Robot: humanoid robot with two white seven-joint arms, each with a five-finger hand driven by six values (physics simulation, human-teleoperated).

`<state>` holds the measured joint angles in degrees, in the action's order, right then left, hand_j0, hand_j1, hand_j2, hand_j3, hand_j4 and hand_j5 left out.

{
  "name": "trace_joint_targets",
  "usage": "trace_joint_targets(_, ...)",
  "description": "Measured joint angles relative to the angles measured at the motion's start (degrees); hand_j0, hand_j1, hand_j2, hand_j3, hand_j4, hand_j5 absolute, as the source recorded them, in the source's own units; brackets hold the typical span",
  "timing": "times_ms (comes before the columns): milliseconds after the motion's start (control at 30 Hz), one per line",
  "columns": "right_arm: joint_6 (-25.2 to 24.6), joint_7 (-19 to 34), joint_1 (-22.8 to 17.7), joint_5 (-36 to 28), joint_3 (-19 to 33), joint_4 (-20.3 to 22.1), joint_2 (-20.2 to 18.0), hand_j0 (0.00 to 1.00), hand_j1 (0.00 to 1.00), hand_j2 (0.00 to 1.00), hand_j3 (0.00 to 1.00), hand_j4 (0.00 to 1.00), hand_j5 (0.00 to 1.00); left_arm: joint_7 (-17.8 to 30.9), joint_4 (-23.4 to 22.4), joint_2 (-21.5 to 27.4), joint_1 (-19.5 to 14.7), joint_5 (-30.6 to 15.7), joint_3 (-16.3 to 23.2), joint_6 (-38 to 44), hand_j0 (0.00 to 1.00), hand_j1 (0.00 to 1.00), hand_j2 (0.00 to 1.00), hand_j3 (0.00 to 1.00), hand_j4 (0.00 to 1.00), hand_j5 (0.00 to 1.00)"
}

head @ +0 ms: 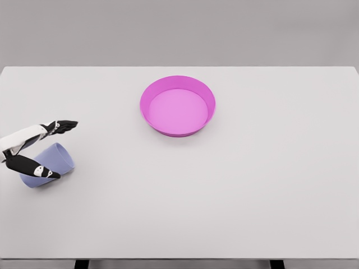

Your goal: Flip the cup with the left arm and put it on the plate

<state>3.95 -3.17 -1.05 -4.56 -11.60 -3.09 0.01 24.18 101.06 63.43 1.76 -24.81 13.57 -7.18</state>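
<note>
**One head camera, looking down**

A single view, from the robot's head, faces forward and down over the white surface (252, 185), far enough off to take in its full width and far edge, with grey wall behind. The plate (178, 106) sits centre-top; the left hand (39, 147) enters at the left edge.

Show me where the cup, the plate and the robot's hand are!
cup (56, 157), head view, on its lavender side wall.
plate (177, 106), head view, on its flat pink inside.
left hand (40, 150), head view, between its dark fingers, which are around the cup.
</note>
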Motion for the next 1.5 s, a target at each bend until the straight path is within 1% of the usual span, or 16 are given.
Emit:
trace_joint_targets(400,0.0,0.0,0.0,0.0,0.0,0.0,0.0,1.00,1.00,1.00,1.00,1.00,1.00,-0.2,-0.5,0.1,0.5,0.4,-0.7,3.8,1.00,1.00,1.00,1.00,1.00,1.00)
trace_joint_targets(533,0.0,0.0,0.0,0.0,0.0,0.0,0.0,1.00,1.00,1.00,1.00,1.00,1.00,-0.9,-0.8,0.0,0.4,0.4,-0.7,4.7,1.00,1.00,1.00,1.00,1.00,1.00)
trace_joint_targets(1067,0.0,0.0,0.0,0.0,0.0,0.0,0.0,1.00,1.00,1.00,1.00,1.00,1.00,-1.9,-1.1,-0.9,1.0,0.7,0.0,5.1,1.00,1.00,1.00,1.00,1.00,1.00)
trace_joint_targets(1267,0.0,0.0,0.0,0.0,0.0,0.0,0.0,1.00,1.00,1.00,1.00,1.00,1.00,-2.2,-2.3,-1.2,1.2,0.7,0.0,5.2,1.00,1.00,1.00,1.00,1.00,1.00)
trace_joint_targets(1500,0.0,0.0,0.0,0.0,0.0,0.0,0.0,1.00,1.00,1.00,1.00,1.00,1.00,-2.3,-2.6,-1.3,2.0,0.8,0.0,5.2,1.00,1.00,1.00,1.00,1.00,1.00)
